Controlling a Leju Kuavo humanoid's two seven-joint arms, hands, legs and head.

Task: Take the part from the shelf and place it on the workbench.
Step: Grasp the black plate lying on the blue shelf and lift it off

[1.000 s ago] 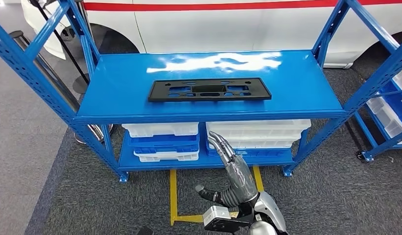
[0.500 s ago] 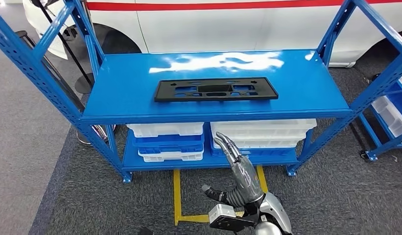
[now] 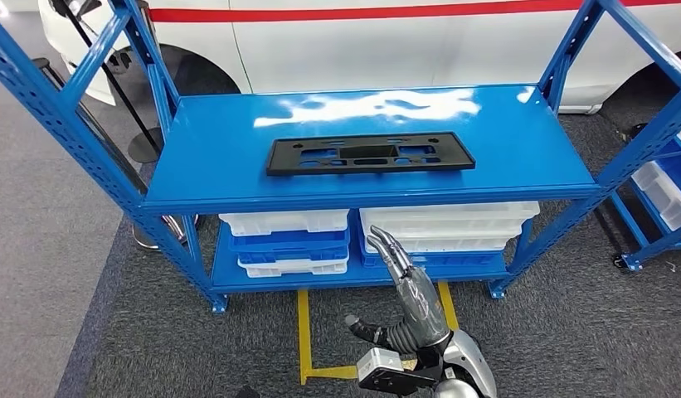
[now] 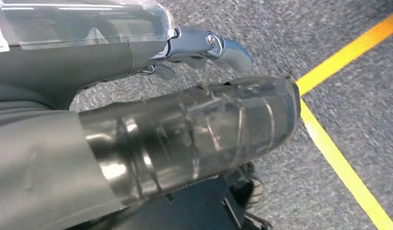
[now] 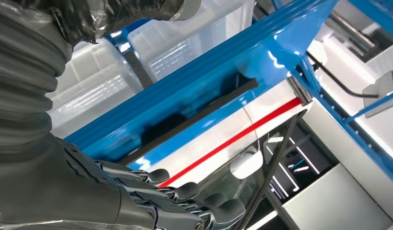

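Reaching up for the part on the shelf

Lying flat mid-deck on the blue steel shelf, the long black plastic part with cut-outs is untouched. Below it, the right robot hand hangs empty, fingers spread. It should rise, clear the deck's front lip, and grip the part's near edge squarely. Left robot hand: can't tell.

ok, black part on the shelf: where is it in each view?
Head view: the black part lies flat mid-shelf, above and ahead of the right robot hand.
Right wrist view: its dark edge shows just past the shelf's front lip, seen from below.
Left wrist view: not in it.
Shared landmark: the blue shelf.
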